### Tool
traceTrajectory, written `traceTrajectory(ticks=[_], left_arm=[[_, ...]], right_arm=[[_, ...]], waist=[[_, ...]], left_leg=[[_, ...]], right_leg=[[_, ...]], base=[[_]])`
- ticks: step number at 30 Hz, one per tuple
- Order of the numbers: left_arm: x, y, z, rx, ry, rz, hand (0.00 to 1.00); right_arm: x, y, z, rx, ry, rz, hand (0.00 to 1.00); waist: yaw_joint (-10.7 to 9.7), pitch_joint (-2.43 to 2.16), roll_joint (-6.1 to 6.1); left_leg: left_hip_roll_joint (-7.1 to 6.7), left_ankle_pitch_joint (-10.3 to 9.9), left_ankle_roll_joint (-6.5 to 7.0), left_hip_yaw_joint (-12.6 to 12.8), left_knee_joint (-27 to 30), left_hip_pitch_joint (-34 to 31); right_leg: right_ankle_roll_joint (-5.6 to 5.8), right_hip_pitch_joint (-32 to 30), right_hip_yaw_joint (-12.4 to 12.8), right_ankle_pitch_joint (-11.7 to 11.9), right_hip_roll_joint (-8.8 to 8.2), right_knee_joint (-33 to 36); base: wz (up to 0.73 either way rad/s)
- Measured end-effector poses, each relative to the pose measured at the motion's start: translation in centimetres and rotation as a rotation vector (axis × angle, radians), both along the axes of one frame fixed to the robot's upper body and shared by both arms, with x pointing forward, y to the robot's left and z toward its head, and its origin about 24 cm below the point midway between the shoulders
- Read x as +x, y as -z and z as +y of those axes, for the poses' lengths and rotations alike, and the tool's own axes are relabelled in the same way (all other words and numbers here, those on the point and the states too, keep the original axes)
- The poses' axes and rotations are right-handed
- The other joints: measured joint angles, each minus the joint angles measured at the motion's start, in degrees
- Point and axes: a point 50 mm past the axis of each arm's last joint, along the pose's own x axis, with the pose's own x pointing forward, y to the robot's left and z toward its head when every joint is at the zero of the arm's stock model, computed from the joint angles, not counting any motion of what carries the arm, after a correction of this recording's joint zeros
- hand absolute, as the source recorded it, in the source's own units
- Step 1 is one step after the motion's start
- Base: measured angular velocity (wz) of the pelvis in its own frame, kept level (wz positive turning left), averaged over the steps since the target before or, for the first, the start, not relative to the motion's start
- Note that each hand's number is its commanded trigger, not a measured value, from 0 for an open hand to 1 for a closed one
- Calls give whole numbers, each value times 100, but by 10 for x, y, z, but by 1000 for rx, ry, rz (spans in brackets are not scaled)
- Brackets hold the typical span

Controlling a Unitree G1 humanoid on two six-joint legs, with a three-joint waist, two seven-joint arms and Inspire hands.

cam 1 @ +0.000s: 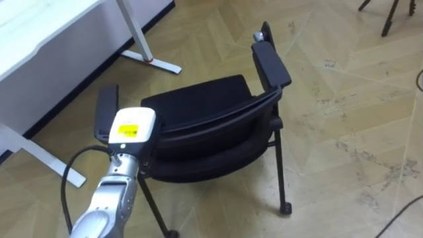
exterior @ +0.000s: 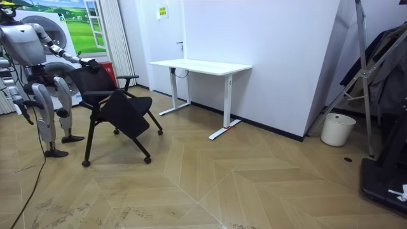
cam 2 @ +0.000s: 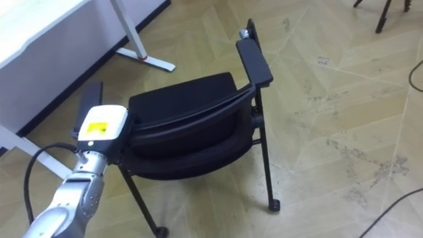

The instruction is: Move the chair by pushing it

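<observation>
At the near left of the floor, robot's left hand (cam 1: 131, 132) sits against the left end of the backrest of the black padded chair with armrests and thin metal legs (cam 1: 198, 99). Back of the hand faces up and covers the fingers; cannot tell whether they are wide, narrow or curled round the backrest edge. Hand lies just beside the chair's left armrest (cam 1: 106, 109); right armrest (cam 1: 271, 63) juts to the far right.

Chair stands on the pale herringbone wooden floor (cam 1: 344, 132), seat facing away from the robot, near the white rectangular desk on white metal legs (cam 1: 39, 33) at far left. Desk foot and chair apart.

Room view: robot upright at the room view's left, behind the chair, left arm reaching forward to the backrest top. Right hand (exterior: 24, 109) hangs low by its side; fingers too small to read. Desk against the white wall (exterior: 280, 57); white round bucket (exterior: 337, 129) at the room view's right, well apart from the chair
</observation>
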Motion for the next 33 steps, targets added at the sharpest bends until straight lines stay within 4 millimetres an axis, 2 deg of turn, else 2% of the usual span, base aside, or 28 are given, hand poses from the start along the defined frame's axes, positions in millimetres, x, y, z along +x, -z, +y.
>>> traceTrajectory(ticks=[3,5,7,9,11,16,18,20,23,27,29,33], left_arm=[[1,-2,2,3,18,-9,100],[2,-3,5,15,25,-17,100],[2,-4,5,15,29,-25,100],[2,-4,7,6,29,-37,100],[2,-7,11,22,40,-53,100],[2,-8,13,36,48,-65,100],[2,-8,14,37,47,-62,100],[3,-9,13,36,47,-54,100],[5,-11,9,39,59,-58,100],[5,-11,5,42,67,-51,100],[5,-11,5,42,70,-45,100],[6,-13,4,41,76,-42,100]], right_arm=[[7,-3,-6,-66,-12,-5,0],[19,-8,-12,-134,-63,-28,0],[27,-13,-17,-186,-63,-53,0],[39,-19,-23,-253,-76,-83,0],[64,-32,-29,-360,-121,-155,0],[114,-72,-33,-631,-330,-332,0],[132,-91,-30,-735,-412,-409,0],[154,-116,-19,-869,-547,-507,0],[173,-135,-7,-1006,-686,-575,0],[187,-155,12,-1135,-832,-636,0],[198,-167,24,-1182,-895,-694,0],[210,-182,38,-1235,-959,-743,0]], waist=[[21,8,-35],[10,9,-98],[5,-33,-149],[35,-45,-206],[28,-64,-264],[37,-71,-330],[68,-67,-338],[111,-71,-362],[193,-71,-423],[337,-69,-423],[357,-68,-423],[412,-66,-426]], left_leg=[[-1,0,0,0,2,-19],[-1,0,0,-6,11,-41],[-1,0,0,-5,18,-54],[0,0,0,-2,17,-47],[0,0,0,-1,27,-96],[1,0,1,-1,27,-109],[3,0,1,13,27,-92],[15,0,1,18,31,-76],[15,0,1,21,32,-82],[15,0,1,105,21,-40],[15,0,1,124,6,-2],[13,0,1,144,-12,4]], right_leg=[[4,-22,1,-3,0,0],[5,-27,-36,-4,-1,1],[5,-27,-68,-3,-4,3],[5,-27,-48,-3,-1,19],[5,-90,-42,0,0,41],[5,-156,-28,0,-1,126],[5,-164,5,1,-1,138],[5,-190,2,1,4,202],[5,-194,-1,1,4,202],[5,-202,77,1,5,212],[5,-176,94,1,6,212],[6,-188,143,1,11,206]], base=[[0],[2],[6],[-2],[0],[-2],[-9],[-5],[0],[-10],[-6],[-4]])
